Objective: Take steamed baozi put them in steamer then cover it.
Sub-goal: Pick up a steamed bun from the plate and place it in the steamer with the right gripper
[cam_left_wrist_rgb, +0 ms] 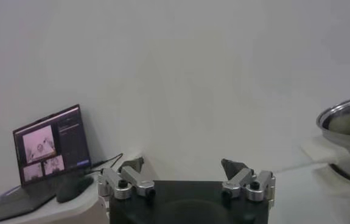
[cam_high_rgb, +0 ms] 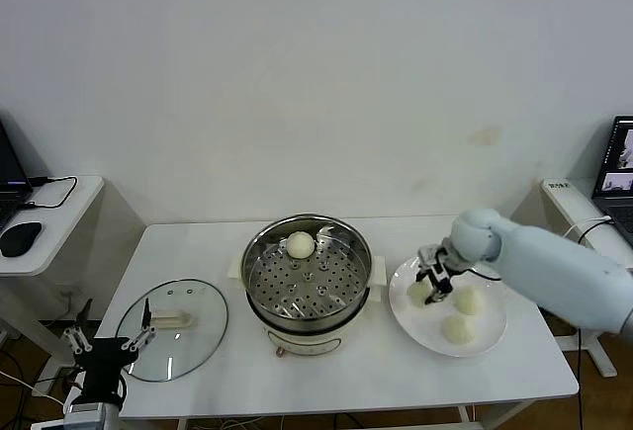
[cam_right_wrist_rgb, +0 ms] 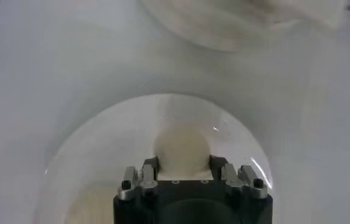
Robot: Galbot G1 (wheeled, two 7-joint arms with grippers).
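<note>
**Right gripper closed on a bun at the plate; one bun already in the steamer**

The right gripper [cam_high_rgb: 432, 287] is shut around one steamed baozi [cam_right_wrist_rgb: 181, 149] lifted above the white plate [cam_high_rgb: 492, 339], its jaws pressing the bun's two sides. Two further buns [cam_high_rgb: 469, 301] lie on the plate below it. A fourth bun [cam_high_rgb: 300, 245] sits on the perforated floor of the steamer [cam_high_rgb: 308, 268], near the far rim. The glass lid [cam_high_rgb: 173, 328] rests flat on the table, to the steamer's left.

Risk: soft dough may dent or slide from the jaws during lifting; the grip appears centred, though the contact points are partly hidden. A low carry could strike the steamer's rim.

The right arm reaches in from the right, wrist bent downward over the plate's far-left part. The left gripper [cam_high_rgb: 102, 347] waits open, low beside the table's left edge.
</note>
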